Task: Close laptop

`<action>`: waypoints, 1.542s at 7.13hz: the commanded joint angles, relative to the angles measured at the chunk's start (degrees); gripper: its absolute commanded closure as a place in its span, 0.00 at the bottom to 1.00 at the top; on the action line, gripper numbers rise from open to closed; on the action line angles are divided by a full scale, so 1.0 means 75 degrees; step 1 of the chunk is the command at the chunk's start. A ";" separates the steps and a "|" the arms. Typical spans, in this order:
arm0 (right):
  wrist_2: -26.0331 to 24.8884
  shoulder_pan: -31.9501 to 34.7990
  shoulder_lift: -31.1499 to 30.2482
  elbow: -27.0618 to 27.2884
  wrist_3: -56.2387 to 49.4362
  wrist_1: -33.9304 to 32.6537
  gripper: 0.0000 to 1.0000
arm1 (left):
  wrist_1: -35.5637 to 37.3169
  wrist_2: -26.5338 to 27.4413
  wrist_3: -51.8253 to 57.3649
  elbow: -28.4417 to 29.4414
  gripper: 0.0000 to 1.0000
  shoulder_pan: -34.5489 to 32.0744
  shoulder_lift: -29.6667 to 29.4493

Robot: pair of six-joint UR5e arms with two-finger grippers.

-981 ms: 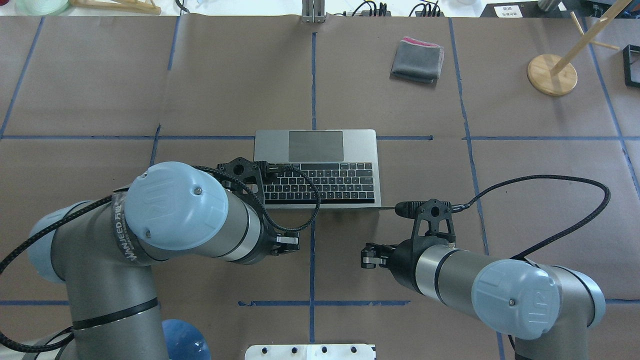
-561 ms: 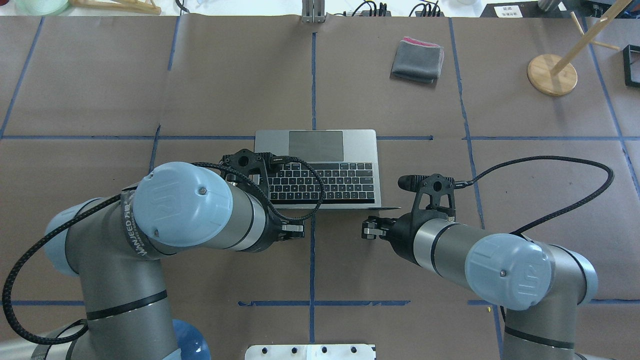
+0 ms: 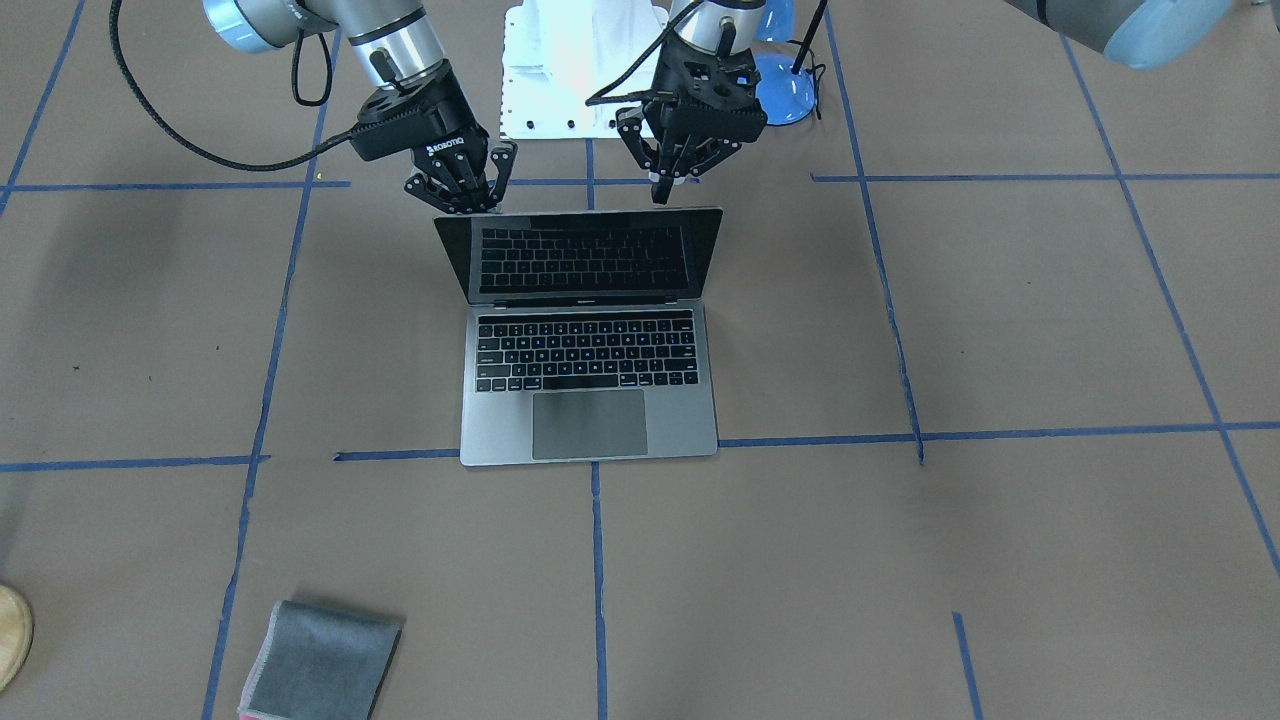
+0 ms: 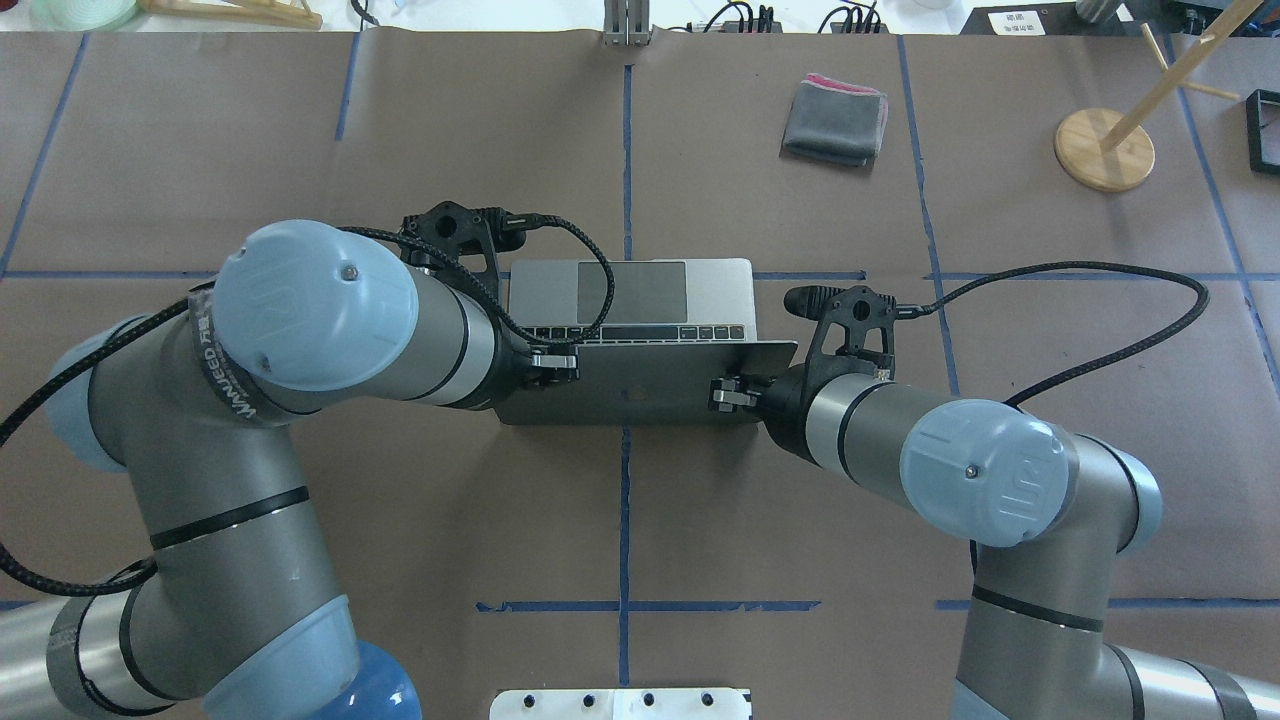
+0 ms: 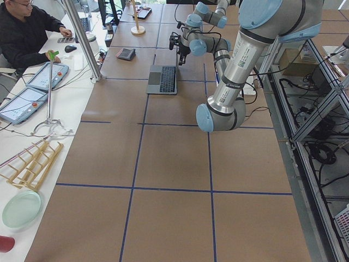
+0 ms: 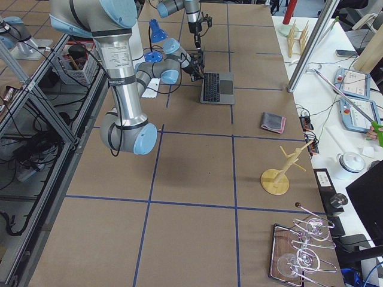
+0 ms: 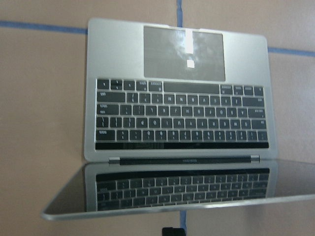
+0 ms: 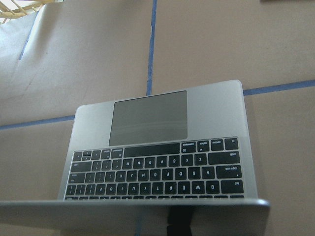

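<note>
The grey laptop (image 4: 640, 385) lies mid-table, open, its lid leaning forward over the black keys. In the front view its dark screen (image 3: 585, 255) reflects the keyboard. My right gripper (image 4: 725, 393) rests against the back of the lid near its top edge, right of the logo; my left gripper is just behind the top edge, not touching. In the front view the left gripper (image 3: 662, 190) and right gripper (image 3: 472, 203) stand just behind the lid's upper corners, fingers drawn together and empty. Both wrist views look over the lid at the laptop's keyboard (image 7: 182, 118) and trackpad (image 8: 150, 118).
A folded grey cloth (image 4: 835, 122) lies at the far right of the table. A wooden stand with a round base (image 4: 1103, 148) and a black frame (image 4: 1265, 118) are farther right. A white plate (image 4: 620, 703) is at the robot's base.
Both grippers have moved forward, away from the robot. The lid has tipped from about upright to leaning over the keyboard.
</note>
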 commanded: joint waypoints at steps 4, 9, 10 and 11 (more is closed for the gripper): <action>0.0484 0.0757 0.0382 -0.0558 -0.0053 -0.0022 1.00 | -0.0870 -0.0063 0.0274 0.1376 1.00 -0.0567 -0.0384; 0.0671 0.1203 0.1040 -0.1801 -0.0287 0.0013 1.00 | -0.2077 -0.0075 0.0322 0.3062 1.00 -0.0755 -0.0724; 0.0753 0.1250 0.1436 -0.2315 -0.0299 0.0036 1.00 | -0.2089 -0.0087 0.0310 0.3227 1.00 -0.0802 -0.0759; 0.0800 0.1250 0.1788 -0.2854 -0.0300 0.0060 1.00 | -0.2089 -0.0296 0.0322 0.3414 1.00 -0.0860 -0.0864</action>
